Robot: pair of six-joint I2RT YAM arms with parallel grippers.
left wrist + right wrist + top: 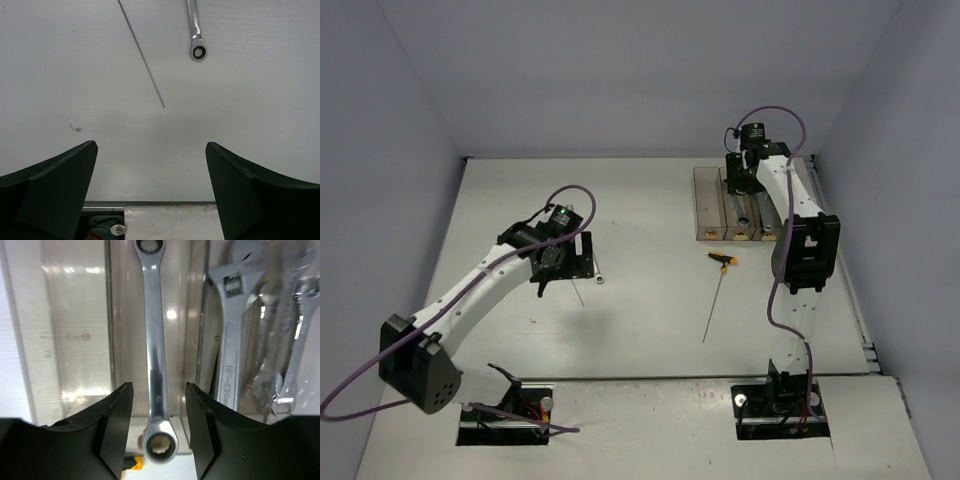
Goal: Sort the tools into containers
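The containers [728, 208] stand in a row at the back right, partly under the right arm. My right gripper [740, 182] hangs over them, open. In the right wrist view its jaws [159, 390] stand either side of a silver ring wrench [154, 340] that lies in the second bin without touching it. An adjustable spanner [230, 340] lies in the bin to the right. My left gripper [542, 283] is open and empty [150, 147] above a thin rod [142, 55] and a small wrench [198, 50]. A yellow-black T-handle driver [722, 261] lies mid-table.
The leftmost bin [75, 340] looks empty. More silver wrenches [295, 340] lie in the bin further right. A metal rail [860, 320] runs along the table's right side. The table's front edge [150, 203] shows below the left fingers.
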